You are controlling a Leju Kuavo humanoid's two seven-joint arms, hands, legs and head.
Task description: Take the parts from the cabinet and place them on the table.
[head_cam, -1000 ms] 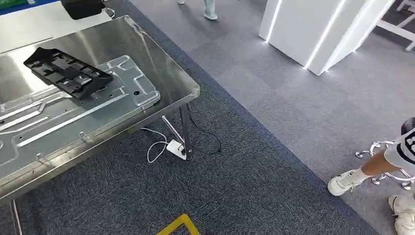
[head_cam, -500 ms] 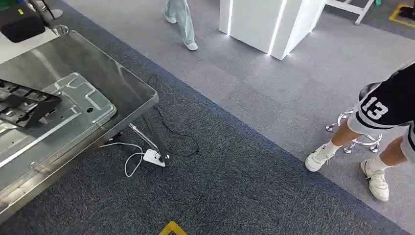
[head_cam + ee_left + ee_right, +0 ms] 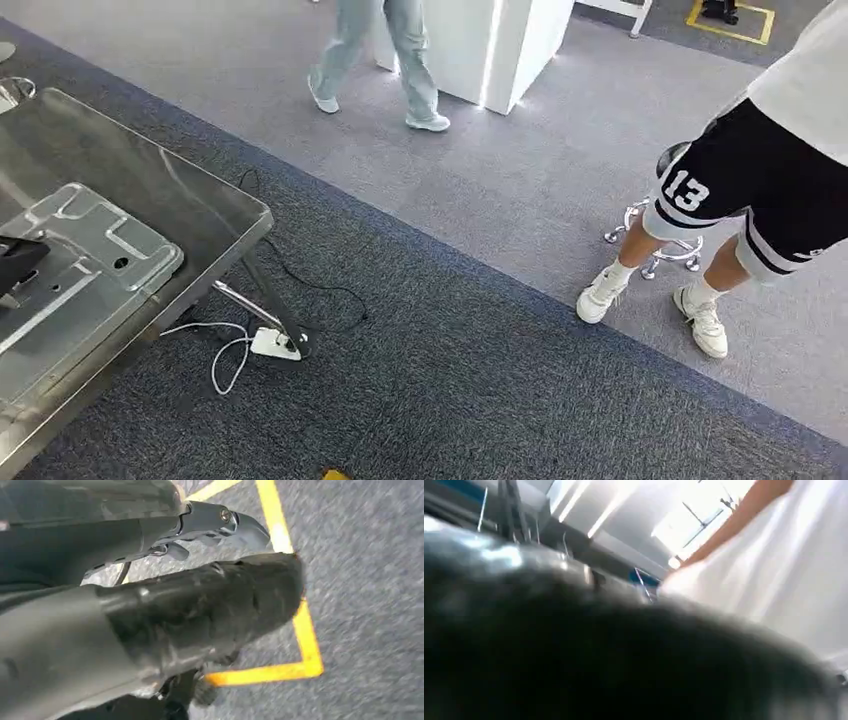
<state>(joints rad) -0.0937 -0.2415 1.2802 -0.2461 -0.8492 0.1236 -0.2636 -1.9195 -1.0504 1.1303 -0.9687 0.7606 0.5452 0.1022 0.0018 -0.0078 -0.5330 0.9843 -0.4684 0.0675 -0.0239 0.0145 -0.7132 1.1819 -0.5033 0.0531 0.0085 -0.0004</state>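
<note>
A black plastic part [image 3: 18, 255] lies at the far left edge of the head view, on a grey metal plate [image 3: 90, 260] that rests on the steel table [image 3: 190, 200]. My left hand [image 3: 210, 600] hangs over the carpet beside a yellow tape line [image 3: 302, 630], with nothing in it and its fingers apart. In the right wrist view my right hand [image 3: 574, 655] is a dark blur close to the lens, and I cannot tell how its fingers lie. A person's white shirt [image 3: 784, 580] is behind it.
A person in black shorts [image 3: 740, 190] stands close on the right by a chrome stool base [image 3: 660, 245]. Another person [image 3: 390, 60] walks past a white lit block [image 3: 480, 40] at the back. A white power strip [image 3: 275, 343] and cables lie under the table corner.
The whole picture has swung to the right, so the table and black part have slid toward the left edge. The person in shorts is now more in view; the walking person has stepped further into the picture.
</note>
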